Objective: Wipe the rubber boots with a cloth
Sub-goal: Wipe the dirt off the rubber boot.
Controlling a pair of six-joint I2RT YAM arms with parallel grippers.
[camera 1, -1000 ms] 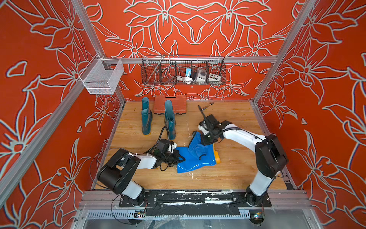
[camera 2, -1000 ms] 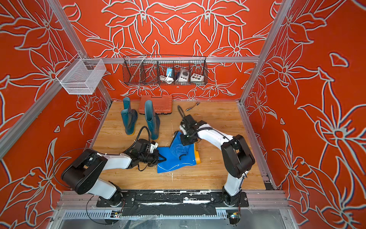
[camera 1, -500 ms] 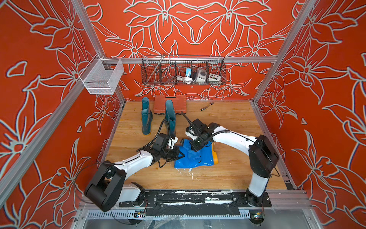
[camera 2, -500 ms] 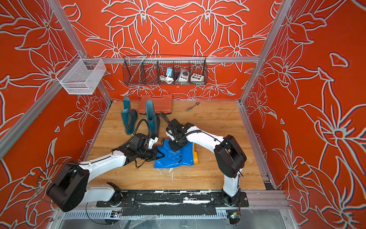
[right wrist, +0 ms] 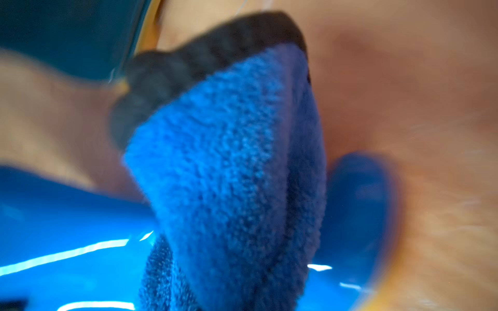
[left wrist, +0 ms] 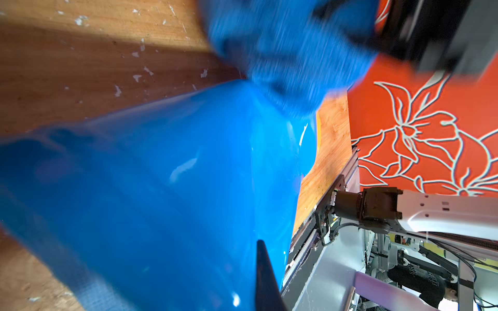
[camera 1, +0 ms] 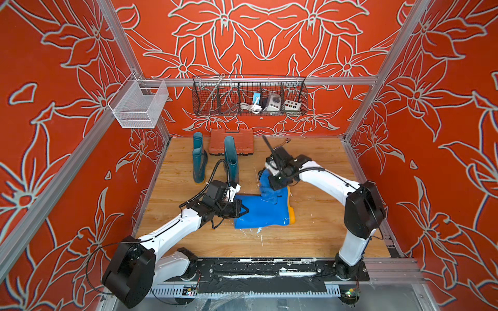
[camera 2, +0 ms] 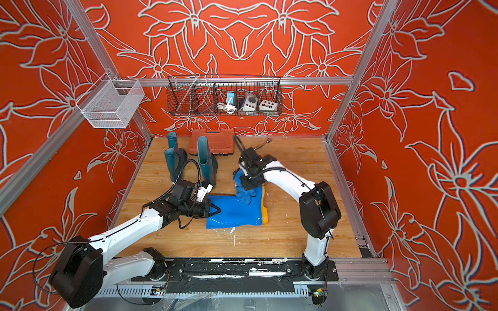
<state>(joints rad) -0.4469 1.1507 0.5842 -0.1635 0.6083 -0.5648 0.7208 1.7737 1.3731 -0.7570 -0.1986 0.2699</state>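
Farther back, a dark teal boot (camera 1: 199, 161) stands upright near the left wall, and a second teal boot (camera 1: 231, 159) stands beside it. An orange case (camera 1: 238, 138) lies just behind them. A wire basket (camera 1: 207, 101) hangs on the back wall and a white mesh basket (camera 1: 138, 109) on the left rail. The left arm's black cable loops across the second teal boot.

The bright blue boot (camera 1: 260, 214) lies on its side mid-tabletop (camera 1: 318, 231), its yellow sole toward the right arm. The left hand (camera 1: 244, 210) is closed, tips at the shaft's opening; whether it pinches the rim I cannot tell. The right hand (camera 1: 271, 181) is clamped on the cloth (camera 1: 268, 189), which hangs bunched onto the boot's foot.
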